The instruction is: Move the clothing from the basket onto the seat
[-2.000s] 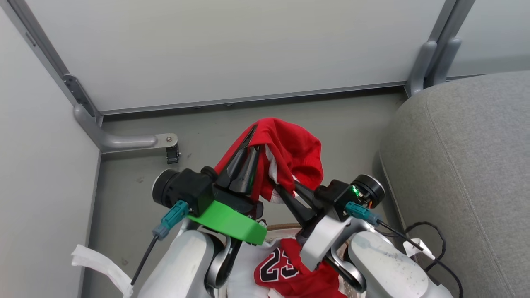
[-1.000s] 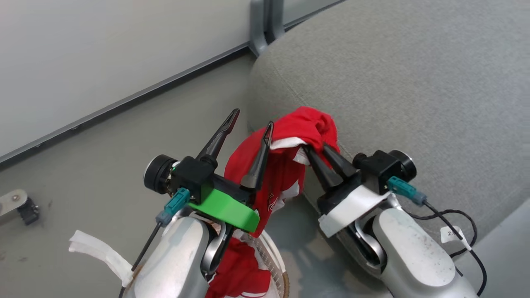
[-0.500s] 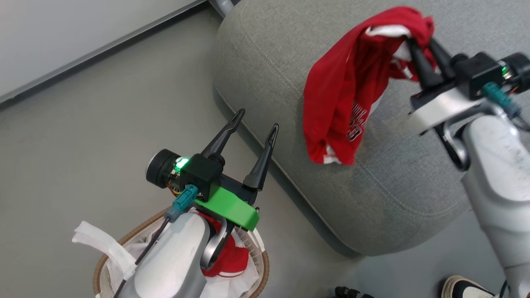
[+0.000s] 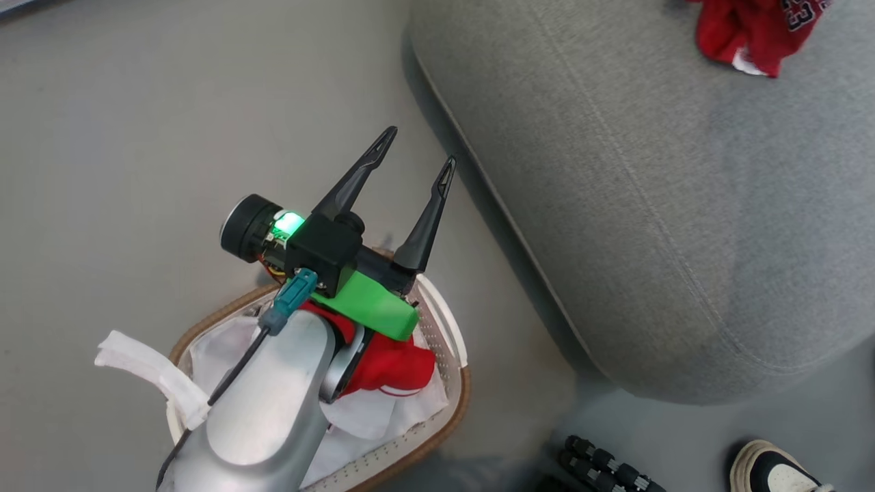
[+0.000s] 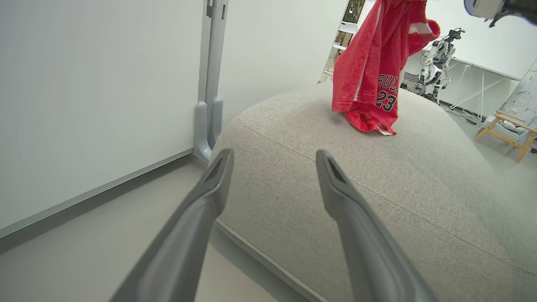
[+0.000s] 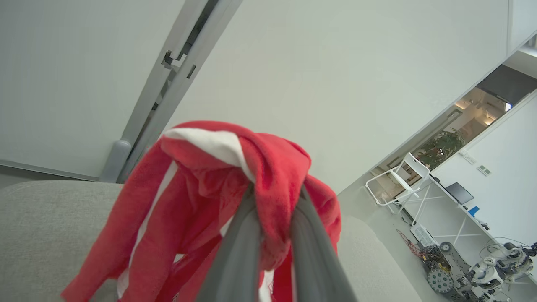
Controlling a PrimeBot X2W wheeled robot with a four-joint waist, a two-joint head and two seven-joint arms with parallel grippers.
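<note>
Clothing, head view: a red jersey [image 4: 745, 34] with a 23 on it sits at the far corner of the grey seat [image 4: 683, 205]. Another red garment [image 4: 393, 365] with white trim lies in the basket [image 4: 451, 335], bunched on the white liner [image 4: 225, 348]. The left gripper [image 4: 418, 147] hovers above the basket's far rim with its jaws spread wide and nothing between them. A shoe [image 4: 772, 468] stands on the floor near the seat's corner.

Left wrist view: the left gripper [image 5: 275, 155] looks across the seat [image 5: 377, 188], jaws apart and empty. The jersey [image 5: 369, 75] hangs in a long limp drape. Its hem is at the cushion top, but I cannot tell whether it touches.

Right wrist view: the right gripper [image 6: 275, 193] has its jaws clenched on a thick fold of the jersey [image 6: 201, 188]. The rest spills down both sides over the seat [image 6: 42, 218].

Handling, as I judge it: the fabric is light, soft and shapeless, nothing fragile. It holds no form, so it trails and swings under a single pinch. A bunched fold high on the heap looks the best hold for the piece in the basket. The red cloth lies right on the liner, so a deep bite could catch the liner too.
</note>
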